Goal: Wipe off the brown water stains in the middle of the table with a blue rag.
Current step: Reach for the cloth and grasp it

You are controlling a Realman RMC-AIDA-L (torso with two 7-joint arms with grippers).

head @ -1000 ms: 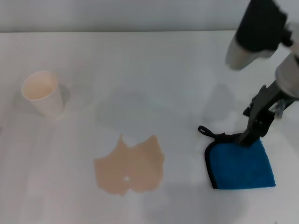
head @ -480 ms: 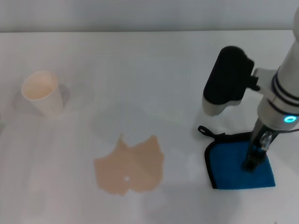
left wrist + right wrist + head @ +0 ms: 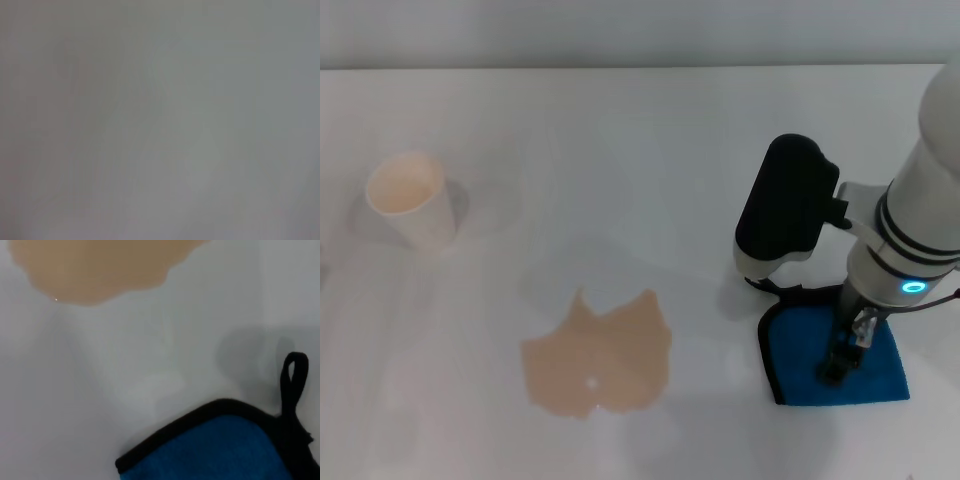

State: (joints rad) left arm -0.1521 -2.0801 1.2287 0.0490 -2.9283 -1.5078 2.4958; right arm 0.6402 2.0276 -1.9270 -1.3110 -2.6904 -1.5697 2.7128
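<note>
Right pincer (image 3: 834, 368) down on blue rag (image 3: 865, 365), lower right; grip state unclear.
Risk: off-centre pinch, bunching short of brown water stains (image 3: 598, 356).

Table (image 3: 620, 150) was smooth white, faintly glossy. Blue rag (image 3: 865, 365) looked like soft matt cloth with black fabric trim and loop. Brown water stains (image 3: 600, 355) lay flat, matt tan. Paper cup (image 3: 412, 200) at 9 o'clock, matt white. Right arm (image 3: 920, 230) casing was smooth white plastic, with a matt black section.
</note>
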